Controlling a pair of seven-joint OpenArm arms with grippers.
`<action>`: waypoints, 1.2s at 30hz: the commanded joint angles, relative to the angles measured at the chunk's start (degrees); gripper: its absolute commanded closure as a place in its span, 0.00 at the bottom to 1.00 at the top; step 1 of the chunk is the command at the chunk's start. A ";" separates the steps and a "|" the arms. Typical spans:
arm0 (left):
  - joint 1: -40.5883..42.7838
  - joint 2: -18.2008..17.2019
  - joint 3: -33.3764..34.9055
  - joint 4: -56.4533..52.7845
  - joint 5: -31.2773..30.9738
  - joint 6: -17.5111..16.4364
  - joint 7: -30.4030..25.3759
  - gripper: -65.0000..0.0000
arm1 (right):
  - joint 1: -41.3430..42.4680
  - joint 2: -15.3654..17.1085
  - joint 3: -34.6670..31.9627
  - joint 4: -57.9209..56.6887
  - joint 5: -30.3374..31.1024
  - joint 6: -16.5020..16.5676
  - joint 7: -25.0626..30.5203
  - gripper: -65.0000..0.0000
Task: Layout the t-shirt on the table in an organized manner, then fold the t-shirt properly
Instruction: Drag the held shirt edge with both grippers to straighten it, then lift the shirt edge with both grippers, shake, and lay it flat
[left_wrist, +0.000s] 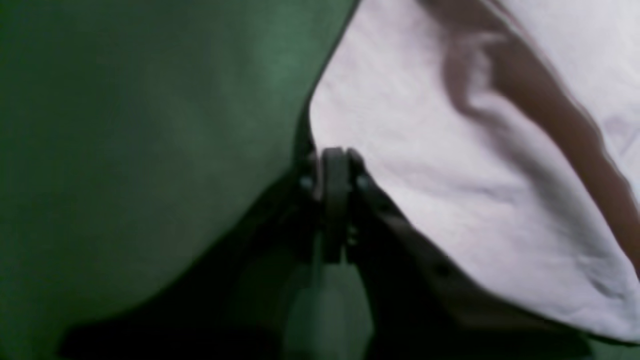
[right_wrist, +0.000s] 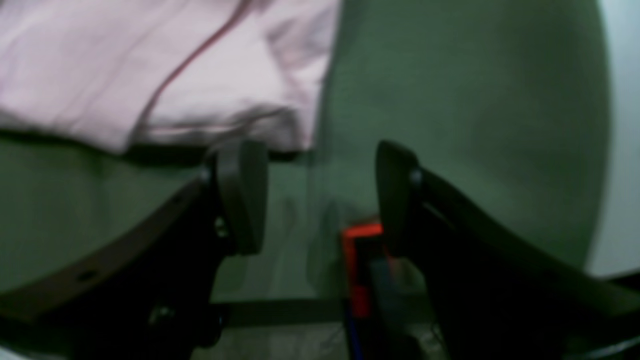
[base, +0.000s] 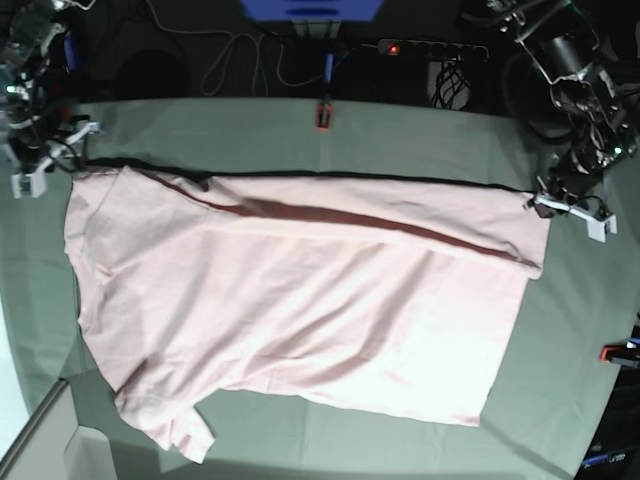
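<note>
The t-shirt (base: 300, 310) is plain pale pink, with darker pink shadow lines along its folds. The bench (base: 560, 350) cover is pale grey-green, darker green in the left wrist view. A red clamp (base: 323, 115) sits at the far edge; another red clamp (base: 618, 352) at the right edge.

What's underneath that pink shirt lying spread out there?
The t-shirt lies on the table, whose grey-green cloth shows all around it. Whatever sits directly under the shirt is covered. Along its far edge, a dark shadow suggests the fabric is lifted there.
</note>
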 joint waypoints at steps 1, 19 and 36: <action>-0.22 -0.84 -0.09 1.18 0.35 -0.21 0.48 1.00 | 0.17 1.07 -0.42 0.65 0.89 -0.03 1.26 0.46; 0.31 -2.60 -0.36 7.07 0.26 -0.30 0.48 1.00 | 5.98 1.95 -1.12 -9.28 0.89 -0.03 1.26 0.46; 1.36 -2.95 -0.36 7.77 0.35 -0.30 0.57 1.00 | 2.20 4.32 -0.68 -5.77 0.89 -0.03 0.64 1.00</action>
